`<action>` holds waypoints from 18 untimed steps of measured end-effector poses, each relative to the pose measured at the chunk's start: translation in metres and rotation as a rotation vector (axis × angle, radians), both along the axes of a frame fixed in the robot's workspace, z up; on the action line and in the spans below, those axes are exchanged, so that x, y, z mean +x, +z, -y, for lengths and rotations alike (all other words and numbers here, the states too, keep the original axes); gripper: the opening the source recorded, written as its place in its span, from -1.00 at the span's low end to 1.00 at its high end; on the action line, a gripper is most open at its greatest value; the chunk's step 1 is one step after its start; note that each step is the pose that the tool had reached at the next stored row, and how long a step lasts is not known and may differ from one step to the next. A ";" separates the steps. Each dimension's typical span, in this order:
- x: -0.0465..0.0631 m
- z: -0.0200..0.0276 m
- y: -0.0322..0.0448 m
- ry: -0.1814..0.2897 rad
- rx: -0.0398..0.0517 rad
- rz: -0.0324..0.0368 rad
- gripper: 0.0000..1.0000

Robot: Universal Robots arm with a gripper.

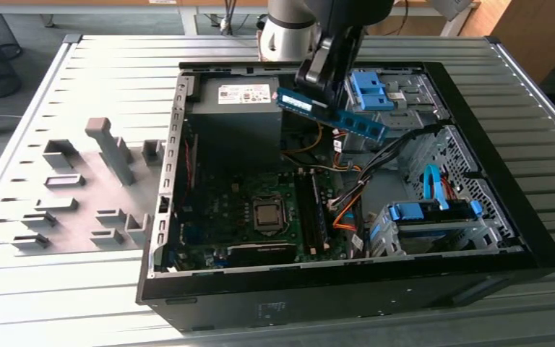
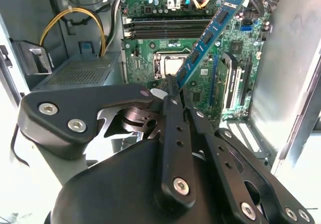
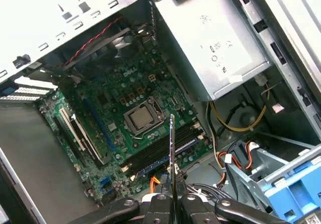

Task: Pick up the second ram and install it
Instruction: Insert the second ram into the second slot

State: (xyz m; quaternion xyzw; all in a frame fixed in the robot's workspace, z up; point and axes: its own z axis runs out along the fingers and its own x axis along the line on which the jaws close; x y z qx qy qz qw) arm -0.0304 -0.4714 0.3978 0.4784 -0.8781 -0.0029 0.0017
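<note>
We find the gripper (image 2: 175,91) clamped on the second ram (image 1: 331,113), its two black fingers (image 3: 156,200) closed against the faces of the board near the middle. In the exterior view the stick hangs in the air above the open computer case (image 1: 538,246), over the area between the power supply (image 1: 234,108) and the blue drive cage (image 1: 374,90), clear of the motherboard (image 1: 248,217). Its long axis runs crosswise to the fingers, with an end sticking out on each side. In the first wrist view we see the board edge-on as a thin vertical line rising from between the fingers. The memory slots (image 3: 165,146) lie beyond it, beside the processor socket (image 3: 143,118), with open air between stick and slots. We judge that the stick is not yet aligned lengthwise with them.

In the second wrist view the stick shows a blue-green face with a row of dark chips. The exterior view shows a pale sticker near one end. The grey fixture blocks (image 1: 95,188) stand on the table outside the case.
</note>
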 end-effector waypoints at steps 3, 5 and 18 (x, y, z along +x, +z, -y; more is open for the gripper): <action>0.000 0.0000 -0.0003 -0.031 0.0000 0.0001 -0.73; 0.000 0.0000 -0.0004 -0.067 0.0000 0.0001 -0.73; 0.000 0.0000 -0.0036 -0.302 -0.0008 0.0001 -0.73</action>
